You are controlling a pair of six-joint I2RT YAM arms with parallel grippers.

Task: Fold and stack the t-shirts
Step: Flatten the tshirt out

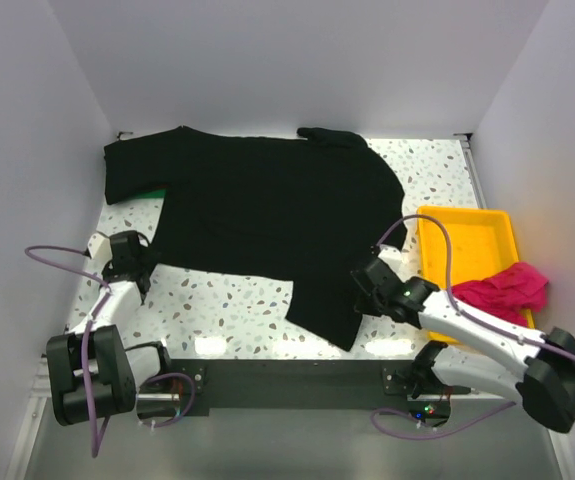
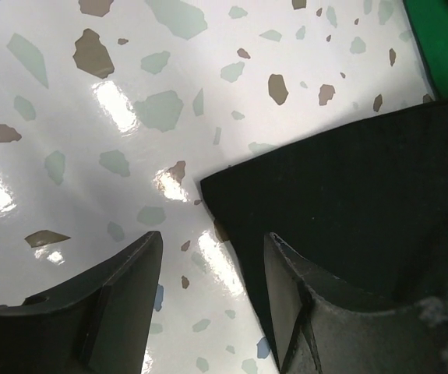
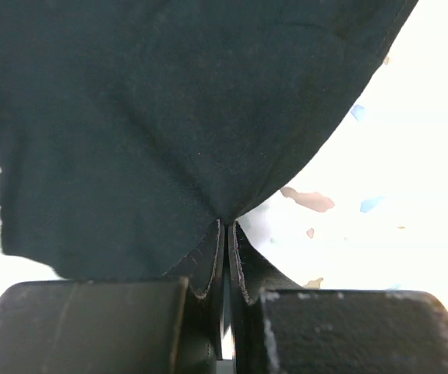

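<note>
Pinching its near edge, your right gripper (image 3: 225, 234) is clamped tight on the black shirt (image 1: 267, 220), which lies spread on the table (image 1: 237, 305). Your left gripper (image 2: 212, 241) gapes empty, with the shirt's left corner just ahead between its fingers.

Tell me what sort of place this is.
Probably a robot lab test cell: plain white walls box in a speckled tabletop, a white-and-black left arm and right arm bolted at its near edge, and a black cloth t-shirt lies spread.

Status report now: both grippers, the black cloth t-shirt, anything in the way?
Right gripper shut on black cloth t-shirt. Left gripper open at its corner. Green cloth by one sleeve.
</note>
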